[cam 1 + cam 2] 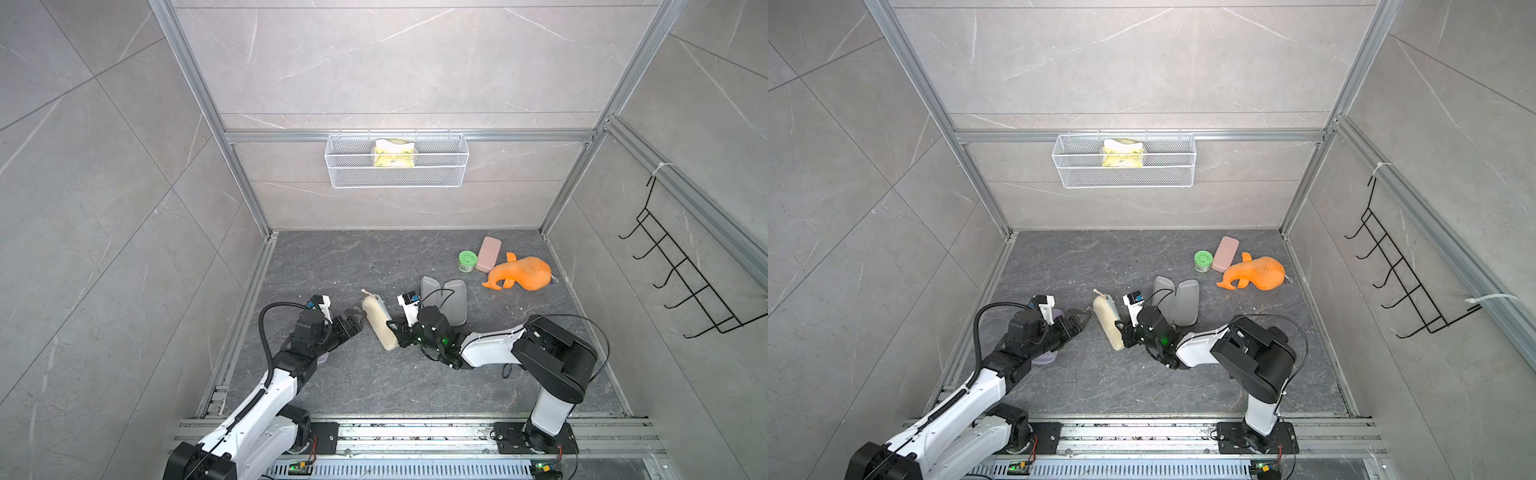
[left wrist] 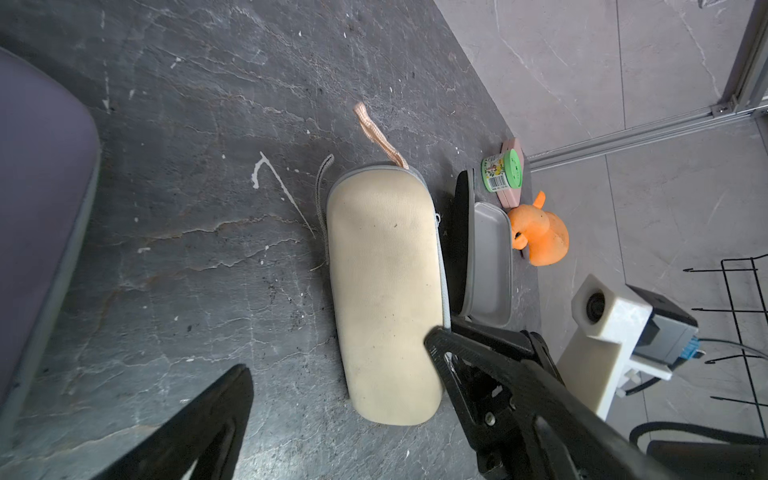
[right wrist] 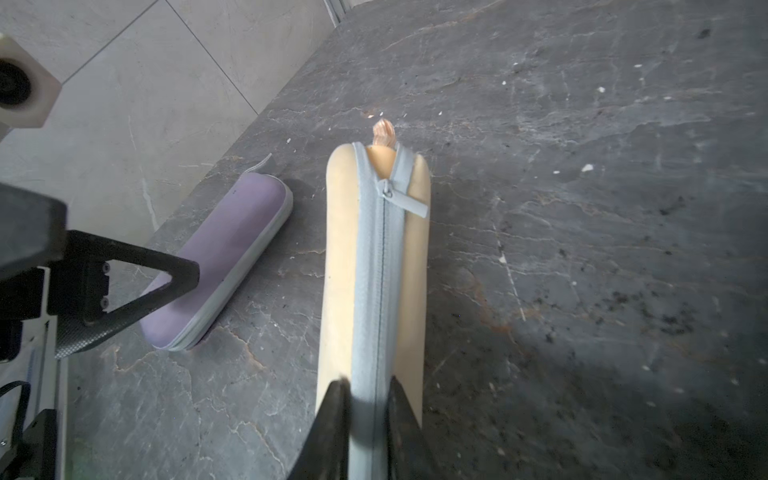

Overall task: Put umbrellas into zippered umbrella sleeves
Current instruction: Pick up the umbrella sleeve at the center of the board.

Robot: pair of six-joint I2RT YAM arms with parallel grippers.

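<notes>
Cream sleeve [image 3: 374, 270] mid-tabletop [image 1: 332, 382], hard shell, grey zipper shut bar the far tip. Umbrella [image 3: 378, 156] inside hidden except its tan handle end. Right tool [image 3: 368, 399] pinches the near end. Left tool [image 1: 355, 321] gapes beside it, touching nothing. Lilac sleeve [image 3: 224, 257] lies mostly under the left arm [image 1: 282, 374].

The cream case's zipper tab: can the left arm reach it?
Probably yes. The left end effector is open right beside the cream case, nothing between. The zipper tab lies uncovered on the edge turned away, at the end far from where the right end effector grips.
</notes>
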